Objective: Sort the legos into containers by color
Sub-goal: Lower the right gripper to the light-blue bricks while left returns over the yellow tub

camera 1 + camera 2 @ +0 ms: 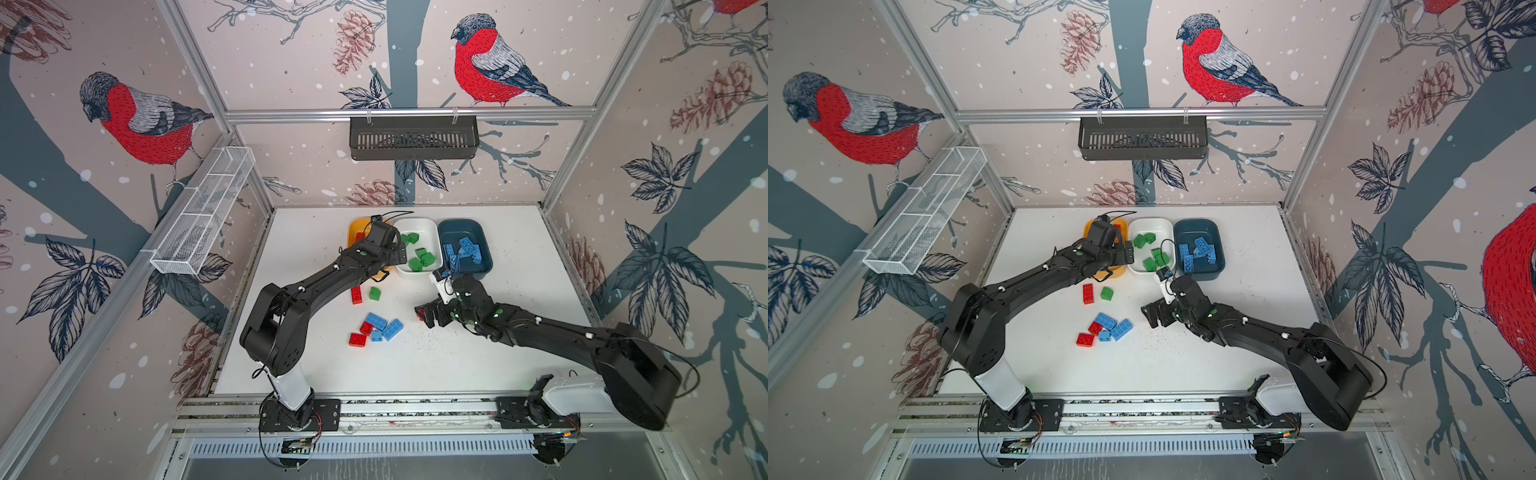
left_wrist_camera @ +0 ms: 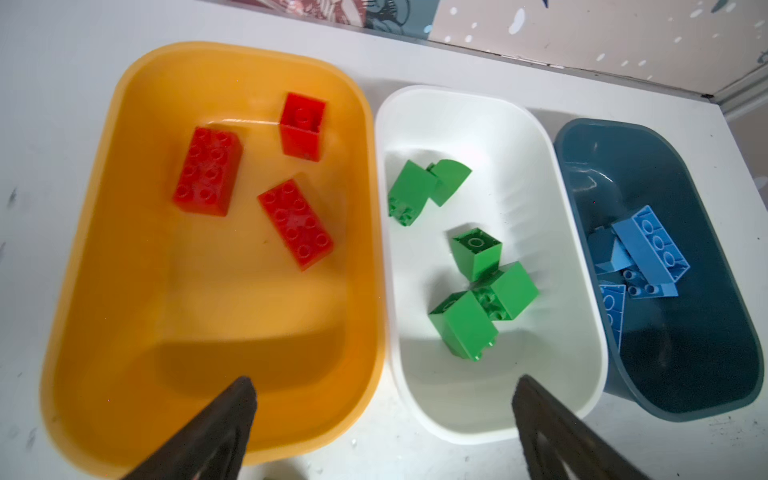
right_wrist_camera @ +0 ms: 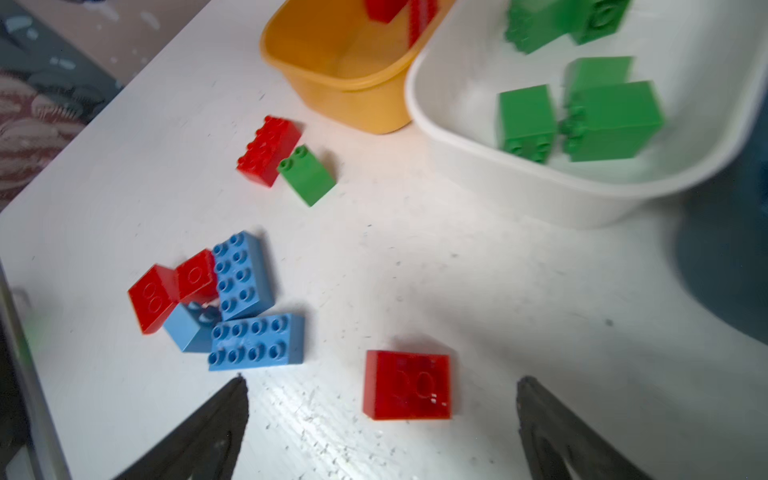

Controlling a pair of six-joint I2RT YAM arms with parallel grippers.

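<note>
I'm hovering the spread right gripper above the lower-centre red brick for a pinch (left gripper gaping empty over yellow tub).

White worktop bears yellow-orange tub, white tub, teal tub side by side; loose legos scattered nearby.

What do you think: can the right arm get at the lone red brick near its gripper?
Probably yes. The right gripper is open and the red brick lies on the table just ahead of it, nothing touching it; the blue bricks sit well aside.
</note>
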